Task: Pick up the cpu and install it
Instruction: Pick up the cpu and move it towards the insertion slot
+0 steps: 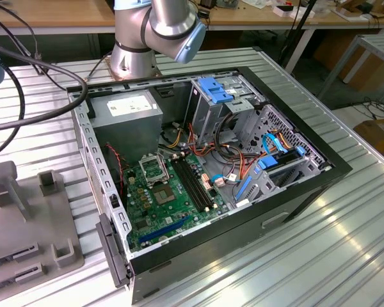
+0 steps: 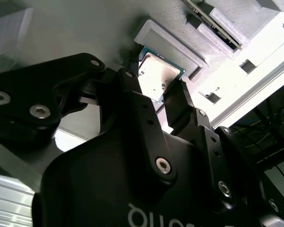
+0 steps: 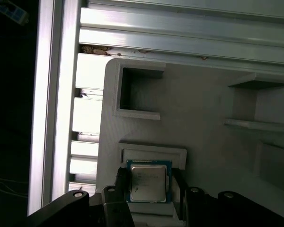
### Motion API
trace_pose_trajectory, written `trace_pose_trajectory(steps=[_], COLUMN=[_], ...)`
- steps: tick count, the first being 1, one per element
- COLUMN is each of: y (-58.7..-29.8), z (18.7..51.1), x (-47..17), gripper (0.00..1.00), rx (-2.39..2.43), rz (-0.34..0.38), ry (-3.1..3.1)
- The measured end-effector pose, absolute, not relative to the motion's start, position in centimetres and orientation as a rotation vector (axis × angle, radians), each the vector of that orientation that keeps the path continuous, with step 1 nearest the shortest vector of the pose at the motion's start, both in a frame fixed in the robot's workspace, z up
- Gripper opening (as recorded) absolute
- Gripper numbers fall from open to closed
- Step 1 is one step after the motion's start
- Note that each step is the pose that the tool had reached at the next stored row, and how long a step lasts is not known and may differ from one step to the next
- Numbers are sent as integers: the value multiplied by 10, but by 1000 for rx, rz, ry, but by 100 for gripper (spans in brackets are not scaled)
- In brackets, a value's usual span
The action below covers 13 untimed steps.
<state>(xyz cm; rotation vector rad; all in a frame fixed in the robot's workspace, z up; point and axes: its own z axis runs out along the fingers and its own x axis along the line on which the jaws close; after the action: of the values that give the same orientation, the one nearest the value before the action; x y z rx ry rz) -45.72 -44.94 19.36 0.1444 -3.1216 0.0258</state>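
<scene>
Off the case [image 1: 243, 211], on the side toward the exterior view's left, lies a grey holder [image 1: 25, 217]. In both wrist views the cpu [image 3: 148, 183] rests flat in a pocket of that grey plastic, lid up. The tool [image 3: 149, 178] sits astride it. I cannot tell whether it is merely spread around the chip or already pinching it.

I judge the step in hand to be the pick-up, right at the grasp. Installing looks unstarted, since the socket [image 1: 155, 169] on the board inside the case seems unfilled. The next move would call for an even hold on the chip's edges. It would also need a straight, untilted rise clear of the pocket's walls, as the part is thin and easily skewed.

The case lies on its side with the panel off, on a ribbed metal worktop [image 1: 345, 243]. The arm [image 1: 157, 32] stands on this worktop at the case's far end. Black cables [image 1: 38, 96] trail across the ribs to the case's far left corner. Beyond the case stand wooden benches [image 1: 51, 16]. A brown box [image 1: 381, 131] sits on the floor off the case's other side.
</scene>
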Motion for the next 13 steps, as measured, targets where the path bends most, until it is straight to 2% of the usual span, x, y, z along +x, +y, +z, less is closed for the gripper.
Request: trace_pose_trajectory(steps=[13], y=[-449], z=[195], x=[-457], gripper=[47], rx=[144], rz=[25], ry=[-3122])
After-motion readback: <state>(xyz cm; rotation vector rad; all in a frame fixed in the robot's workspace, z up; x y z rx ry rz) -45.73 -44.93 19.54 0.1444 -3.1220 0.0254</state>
